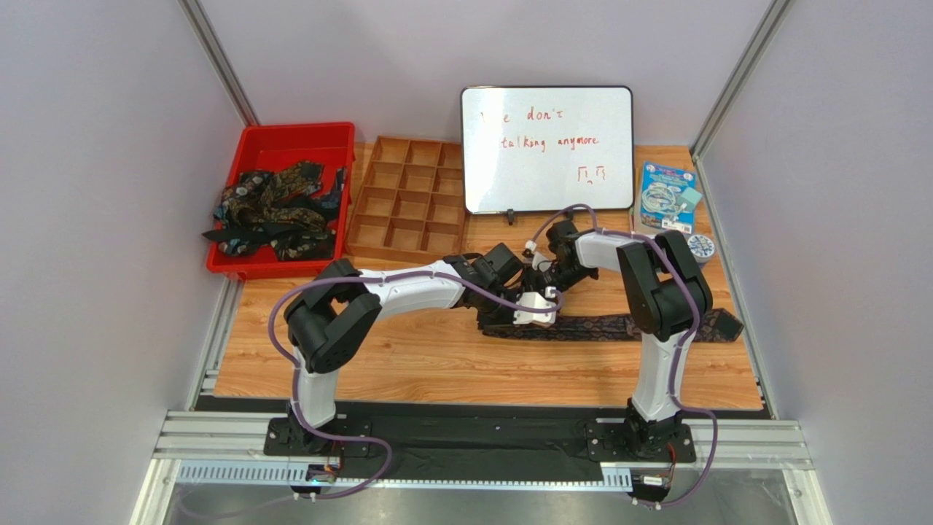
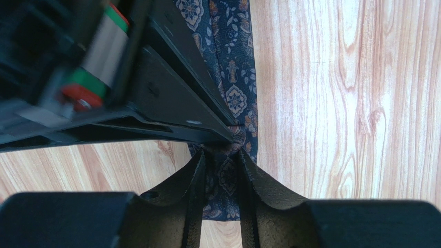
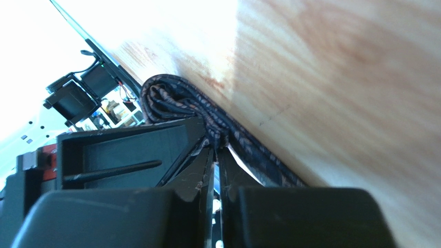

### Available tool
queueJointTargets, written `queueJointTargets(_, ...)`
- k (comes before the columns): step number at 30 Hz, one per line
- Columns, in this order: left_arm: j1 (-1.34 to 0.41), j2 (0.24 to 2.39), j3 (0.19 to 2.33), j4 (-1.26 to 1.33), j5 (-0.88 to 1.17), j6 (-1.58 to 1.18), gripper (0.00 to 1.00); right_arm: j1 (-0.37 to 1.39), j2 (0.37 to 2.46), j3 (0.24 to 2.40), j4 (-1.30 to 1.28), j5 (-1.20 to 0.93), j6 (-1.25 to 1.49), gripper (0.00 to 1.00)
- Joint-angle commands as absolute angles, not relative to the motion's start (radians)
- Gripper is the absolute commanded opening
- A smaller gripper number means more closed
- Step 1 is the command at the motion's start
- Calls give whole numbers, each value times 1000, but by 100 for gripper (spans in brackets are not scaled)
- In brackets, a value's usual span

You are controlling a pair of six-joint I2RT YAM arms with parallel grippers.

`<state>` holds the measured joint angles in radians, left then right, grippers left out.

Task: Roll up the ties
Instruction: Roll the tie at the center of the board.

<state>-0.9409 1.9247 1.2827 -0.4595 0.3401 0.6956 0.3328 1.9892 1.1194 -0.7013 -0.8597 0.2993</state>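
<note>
together, left claw and right claw, nearly closed, both pinch the tie

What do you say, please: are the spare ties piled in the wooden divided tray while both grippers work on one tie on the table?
Not quite: the top external view shows the spare ties in the red bin, not the wooden divided tray. The left gripper and right gripper do work on one tie on the table.
</note>
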Motion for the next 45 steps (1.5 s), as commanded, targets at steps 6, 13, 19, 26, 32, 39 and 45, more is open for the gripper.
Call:
queueJointTargets(6, -940, 1934, 1243, -469, 376, 699, 26, 212, 1887, 1239, -945, -828, 105, 31)
queueJointTargets(13, -930, 1930, 1224, -466, 397, 706, 24, 20, 1775, 1270, -1023, -807, -303, 57)
queueJointTargets(19, -928, 1930, 1227, -466, 416, 710, 24, -29, 1585, 1140, -970, -834, -861, 67)
queueJointTargets(26, -928, 1937, 1241, -471, 422, 704, 24, -5, 1450, 927, -874, -891, -1321, 75)
queueJointTargets(32, -927, 1939, 1244, -477, 414, 699, 24, 80, 1479, 919, -922, -884, -1568, 84)
queueJointTargets(39, -927, 1937, 1246, -488, 411, 704, 24, 84, 1490, 873, -1017, -741, -1870, 85)
queueJointTargets(45, -928, 1936, 1250, -492, 416, 701, 24, 109, 1517, 844, -948, -634, -1861, 86)
